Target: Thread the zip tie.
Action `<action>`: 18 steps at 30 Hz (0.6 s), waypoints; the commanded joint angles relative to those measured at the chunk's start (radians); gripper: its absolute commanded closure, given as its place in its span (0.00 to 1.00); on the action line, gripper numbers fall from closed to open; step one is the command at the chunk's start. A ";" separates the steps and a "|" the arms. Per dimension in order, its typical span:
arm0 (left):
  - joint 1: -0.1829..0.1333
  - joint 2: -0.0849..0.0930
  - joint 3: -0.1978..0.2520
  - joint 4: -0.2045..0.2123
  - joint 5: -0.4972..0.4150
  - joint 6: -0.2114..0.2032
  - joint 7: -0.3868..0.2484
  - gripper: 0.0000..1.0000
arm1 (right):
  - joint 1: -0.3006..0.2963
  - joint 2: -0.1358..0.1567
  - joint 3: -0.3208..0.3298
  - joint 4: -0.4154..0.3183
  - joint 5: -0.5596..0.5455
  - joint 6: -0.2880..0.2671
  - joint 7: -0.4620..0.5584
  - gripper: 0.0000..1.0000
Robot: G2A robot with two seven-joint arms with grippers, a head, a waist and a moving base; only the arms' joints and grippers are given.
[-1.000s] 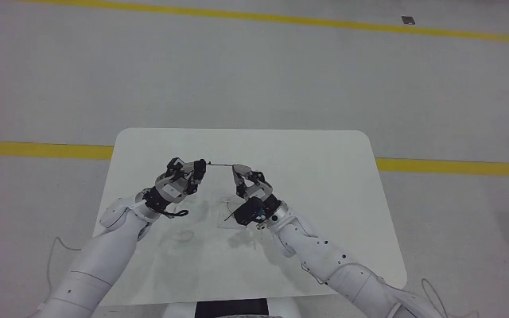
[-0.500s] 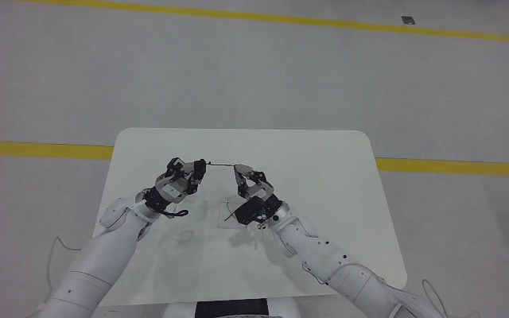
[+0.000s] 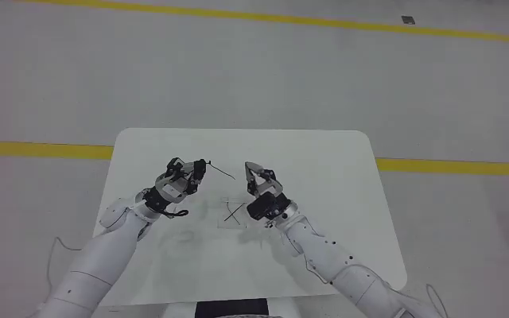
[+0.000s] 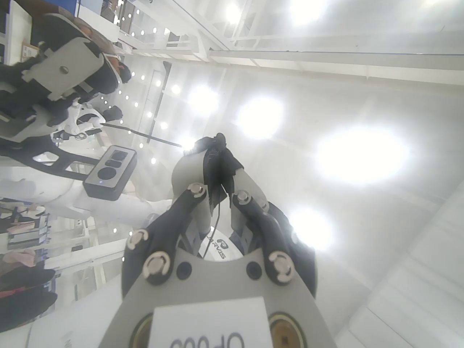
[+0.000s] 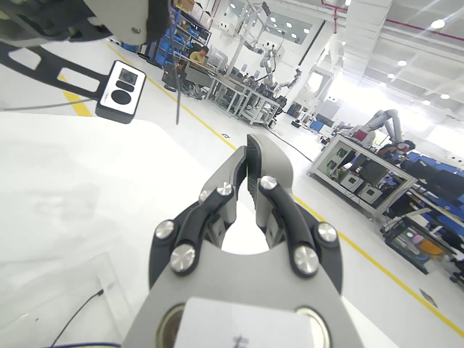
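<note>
My left gripper [image 3: 193, 169] is held above the white table [image 3: 334, 159], shut on the head end of a thin black zip tie [image 3: 219, 169]. The tie's free tail [image 4: 141, 133] sticks out toward the other arm and slopes down. A short way beyond the tail's tip is my right gripper [image 3: 253, 167]. Its fingers [image 5: 247, 157] are pressed together with nothing between them. In the right wrist view the tail [image 5: 177, 88] hangs down from the left gripper, off to one side of the right fingertips.
A clear flat sheet [image 3: 233, 212] lies on the table below the two grippers, with two more black zip ties [image 5: 81, 307] crossed on it. The table's far half and right side are bare. Yellow floor lines run behind the table.
The right gripper was at the tail's tip; it has moved off to the right, away from the tie. The tail now slopes downward. The left arm has stayed put.
</note>
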 commanded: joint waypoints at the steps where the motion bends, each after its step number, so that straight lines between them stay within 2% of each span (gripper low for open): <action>1: 0.000 0.000 0.000 0.000 0.000 0.000 0.000 1.00 | -0.009 0.005 0.024 -0.003 0.042 -0.092 -0.050 0.00; 14: 0.000 0.000 0.000 0.000 0.000 0.000 0.000 1.00 | -0.011 0.005 0.025 -0.005 0.047 -0.094 -0.047 0.00; 16: 0.000 0.000 0.000 0.000 0.000 0.000 0.000 1.00 | -0.019 0.005 0.044 -0.017 0.072 -0.115 -0.036 0.00; 17: 0.000 0.000 0.000 0.000 0.000 0.000 0.000 1.00 | -0.026 0.005 0.056 -0.025 0.110 -0.145 -0.044 0.00; 18: 0.000 0.000 0.000 0.000 0.000 0.000 0.000 1.00 | -0.035 0.007 0.075 -0.030 0.163 -0.198 -0.058 0.00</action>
